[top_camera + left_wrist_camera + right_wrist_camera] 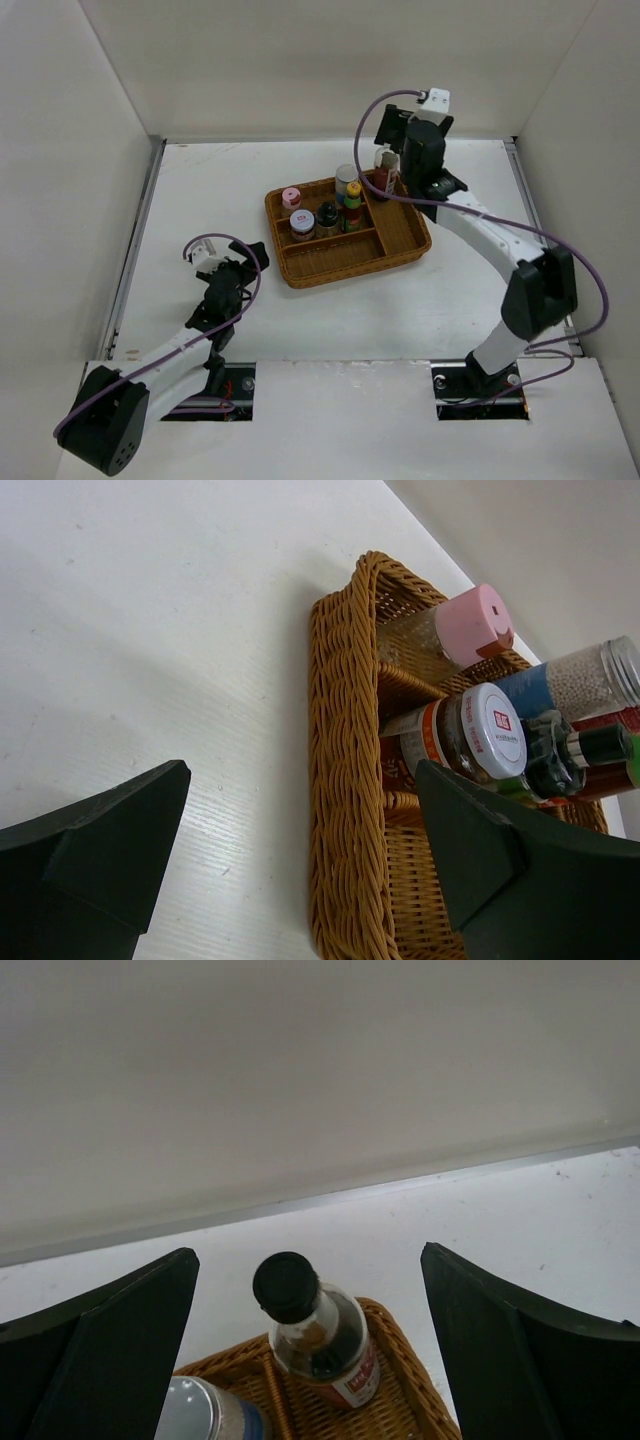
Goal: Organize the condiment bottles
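- Top external view: my right hand hung over the far right corner of the wicker tray, where the sauce bottle stood upright. The other condiments stood bunched in the compartment to its left. My left hand sat low over the surface, apart from the tray.
- Left wrist view: my left hand was spread wide and held nothing. Beyond the tray's rim I saw the pink-lidded jar and the white-lidded jar.
- Right wrist view: my right hand stood wide, its jaws either side of the black cap and touching nothing. I judged the placing done. The next move called for a straight lift clear of the cap.
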Available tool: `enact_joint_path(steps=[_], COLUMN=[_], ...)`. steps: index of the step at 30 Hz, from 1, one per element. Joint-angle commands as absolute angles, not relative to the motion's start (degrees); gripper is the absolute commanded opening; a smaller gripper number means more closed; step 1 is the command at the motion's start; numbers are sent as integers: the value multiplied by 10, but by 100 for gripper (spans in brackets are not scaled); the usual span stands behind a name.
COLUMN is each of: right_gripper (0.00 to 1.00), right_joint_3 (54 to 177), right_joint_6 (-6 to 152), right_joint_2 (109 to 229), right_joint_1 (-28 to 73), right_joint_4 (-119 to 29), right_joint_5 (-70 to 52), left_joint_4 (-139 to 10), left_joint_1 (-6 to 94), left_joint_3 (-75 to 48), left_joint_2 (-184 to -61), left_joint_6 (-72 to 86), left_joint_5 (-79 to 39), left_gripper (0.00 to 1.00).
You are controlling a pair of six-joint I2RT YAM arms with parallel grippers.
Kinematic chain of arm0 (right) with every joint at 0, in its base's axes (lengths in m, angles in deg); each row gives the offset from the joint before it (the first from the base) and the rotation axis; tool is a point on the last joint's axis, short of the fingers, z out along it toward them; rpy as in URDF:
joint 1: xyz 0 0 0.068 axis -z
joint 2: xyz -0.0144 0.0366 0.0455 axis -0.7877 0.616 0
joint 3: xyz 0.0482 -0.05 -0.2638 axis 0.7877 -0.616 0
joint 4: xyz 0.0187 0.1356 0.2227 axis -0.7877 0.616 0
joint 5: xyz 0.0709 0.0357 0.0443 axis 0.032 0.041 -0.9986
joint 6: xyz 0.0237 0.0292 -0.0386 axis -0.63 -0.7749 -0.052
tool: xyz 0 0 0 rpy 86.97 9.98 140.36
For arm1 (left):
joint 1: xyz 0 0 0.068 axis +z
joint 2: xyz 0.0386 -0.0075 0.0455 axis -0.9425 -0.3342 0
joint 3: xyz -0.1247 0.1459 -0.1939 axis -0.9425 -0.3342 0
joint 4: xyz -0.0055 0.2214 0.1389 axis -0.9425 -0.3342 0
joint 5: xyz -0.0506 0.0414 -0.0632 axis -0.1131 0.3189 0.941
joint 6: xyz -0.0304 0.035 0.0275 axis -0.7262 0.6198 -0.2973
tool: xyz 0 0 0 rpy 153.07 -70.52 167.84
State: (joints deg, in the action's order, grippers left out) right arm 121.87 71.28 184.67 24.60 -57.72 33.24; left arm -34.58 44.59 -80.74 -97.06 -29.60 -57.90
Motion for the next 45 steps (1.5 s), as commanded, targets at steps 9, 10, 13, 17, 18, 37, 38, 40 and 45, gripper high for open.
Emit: enact_joint_path(steps=[9, 10, 13, 17, 18, 37, 38, 40, 45], right_gripper=[100, 100, 100, 100, 100, 100, 100, 100, 100], right_joint_3=[821, 781, 686, 607, 591, 515, 519, 513, 505], right_joint_6=[462, 438, 381, 345, 341, 296, 300, 299, 310], right_joint_2=[1528, 1512, 1467, 1410, 1398, 1391, 1377, 1343, 1338], right_joint_1=[325, 336, 361, 380, 384, 409, 409, 409, 412], right_joint_4=[-634, -639, -642, -642, -643, -709, -701, -696, -709], right_joint_5=[335, 334, 341, 350, 354, 316, 296, 283, 303], left_joint_4=[-422, -442, -487, -553, -566, -642, -648, -659, -651], left_joint_1=[454, 455, 457, 457, 456, 469, 470, 470, 468], left_joint_3=[-723, -715, -707, -697, -697, -679, -676, -683, -675], left_joint_2=[-1036, -1031, -999, -946, -935, -909, -909, -901, -897], left_joint_6=[-289, -290, -291, -291, -291, -298, -293, -293, -295], left_joint_5=[-582, -584, -587, -587, -587, -581, -580, -573, -574], left_gripper=[100, 100, 100, 100, 100, 100, 100, 100, 100])
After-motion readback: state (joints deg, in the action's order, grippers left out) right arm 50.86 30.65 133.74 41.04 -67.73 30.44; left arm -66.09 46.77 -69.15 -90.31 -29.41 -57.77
